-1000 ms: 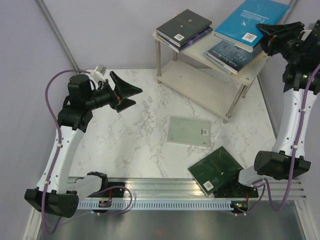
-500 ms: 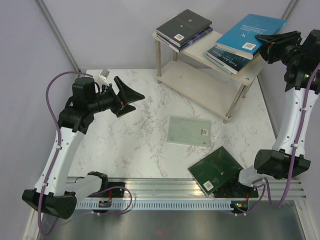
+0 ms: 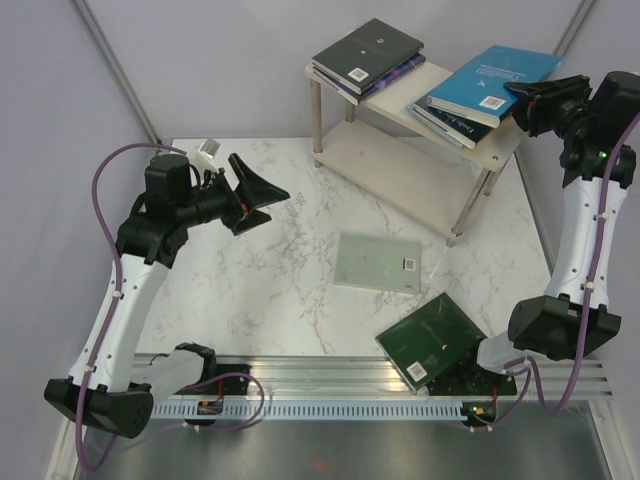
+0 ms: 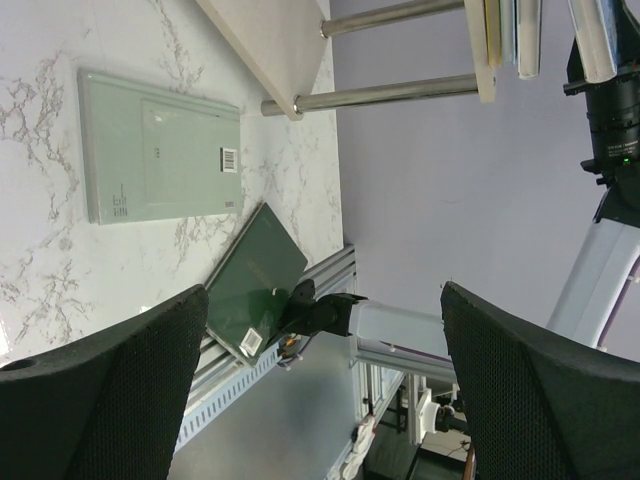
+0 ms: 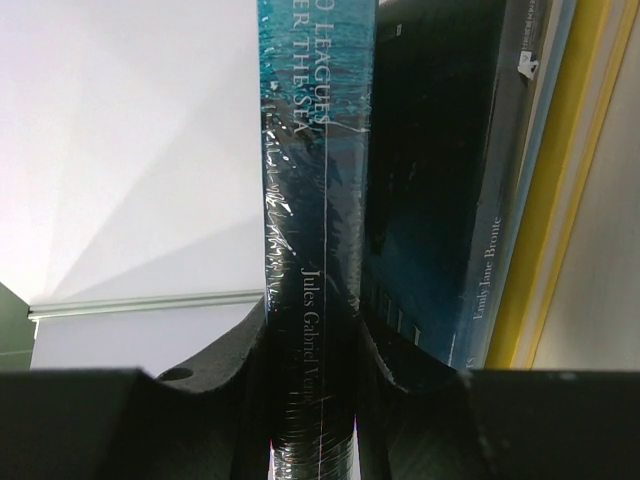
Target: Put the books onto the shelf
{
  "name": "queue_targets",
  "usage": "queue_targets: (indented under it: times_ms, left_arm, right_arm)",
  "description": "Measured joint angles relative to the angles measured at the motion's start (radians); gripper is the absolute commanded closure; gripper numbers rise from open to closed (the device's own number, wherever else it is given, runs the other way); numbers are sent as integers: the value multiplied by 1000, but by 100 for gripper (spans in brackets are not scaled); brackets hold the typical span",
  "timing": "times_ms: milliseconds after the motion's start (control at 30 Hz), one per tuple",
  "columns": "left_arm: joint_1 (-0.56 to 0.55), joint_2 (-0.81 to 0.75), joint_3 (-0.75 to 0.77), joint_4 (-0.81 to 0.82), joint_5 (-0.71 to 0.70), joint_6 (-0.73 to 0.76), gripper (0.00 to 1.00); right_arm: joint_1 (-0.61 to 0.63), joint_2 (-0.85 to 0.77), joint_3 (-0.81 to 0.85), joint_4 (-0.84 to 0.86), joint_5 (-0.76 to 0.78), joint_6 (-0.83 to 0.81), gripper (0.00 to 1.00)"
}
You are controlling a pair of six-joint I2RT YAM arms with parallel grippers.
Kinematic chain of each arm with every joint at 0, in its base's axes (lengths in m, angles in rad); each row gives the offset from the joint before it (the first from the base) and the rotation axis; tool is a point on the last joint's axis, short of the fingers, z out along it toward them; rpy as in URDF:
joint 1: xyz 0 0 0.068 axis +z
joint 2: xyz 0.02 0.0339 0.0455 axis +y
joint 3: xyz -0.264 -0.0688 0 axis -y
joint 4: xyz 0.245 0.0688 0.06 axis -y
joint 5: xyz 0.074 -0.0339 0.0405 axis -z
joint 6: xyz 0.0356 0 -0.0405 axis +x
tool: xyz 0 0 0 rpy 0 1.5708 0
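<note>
**Right arm holds cyan book at top shelf; two books left on table**

Nearest: dark green book [image 3: 432, 340] lies flat at the table's [image 3: 250, 290] near edge, just beside the right arm's base, with its near corner reaching onto the metal rail [image 3: 330, 372]. Pale mint book [image 3: 378, 261] lies flat mid-table, barcode side up, apart from the green one.

Both look like stiff hardcovers. Covers are glossy, so probably slick, and they will likely not bend if pinched at a corner. Lying flat on marble, they give the fingers no gap to get under. Best bet is the green one's corner over the rail, or sliding the mint one to an edge and pinching along the spine side.

Left gripper [image 3: 270, 200] hangs above the table's left half, holding nothing, jaws spread wide. The arm is raised, elbow bent, with the wrist pointing toward the shelf side.

Far: shelf [image 3: 395, 105] has a black book [image 3: 368, 48] topping a small stack on the left of the top board. A dark blue book [image 3: 450, 112] sits on the right end with a yellow book [image 5: 545, 200] under it.

Right arm is stretched tall with the wrist bent inward at top-board height. Right gripper [image 3: 522, 95] is clamped on the spine edge of the cyan book [image 3: 495, 72]. That book lies tilted over the dark blue one, not yet flat.
</note>
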Motion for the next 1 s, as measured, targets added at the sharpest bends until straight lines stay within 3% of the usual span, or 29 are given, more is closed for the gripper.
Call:
queue_targets:
  times_ms: [500,567,600,700,733,767,1000]
  left_arm:
    - [0,0,0,-3,-1,1,0]
    - [0,-2,0,-3,-2,1,0]
    - [0,-2,0,-3,-2,1,0]
    - [0,-5,0,-3,-3,1,0]
    - [0,-5,0,-3,-3,1,0]
    - [0,-6,0,-3,-3,1,0]
    - [0,-6,1,-3,-12,2,0]
  right_arm:
    - [54,0,-37,55,49,7,100]
    - [55,0,-45,64,49,6,84]
    - [55,-1,-50,67,49,6,60]
    - [55,-7,-62,79,58,-4,32]
    - [55,-11,-68,81,59,-11,28]
    - [55,-14,-71,79,64,-20,2]
    - [52,-35,-46,49,67,-91,2]
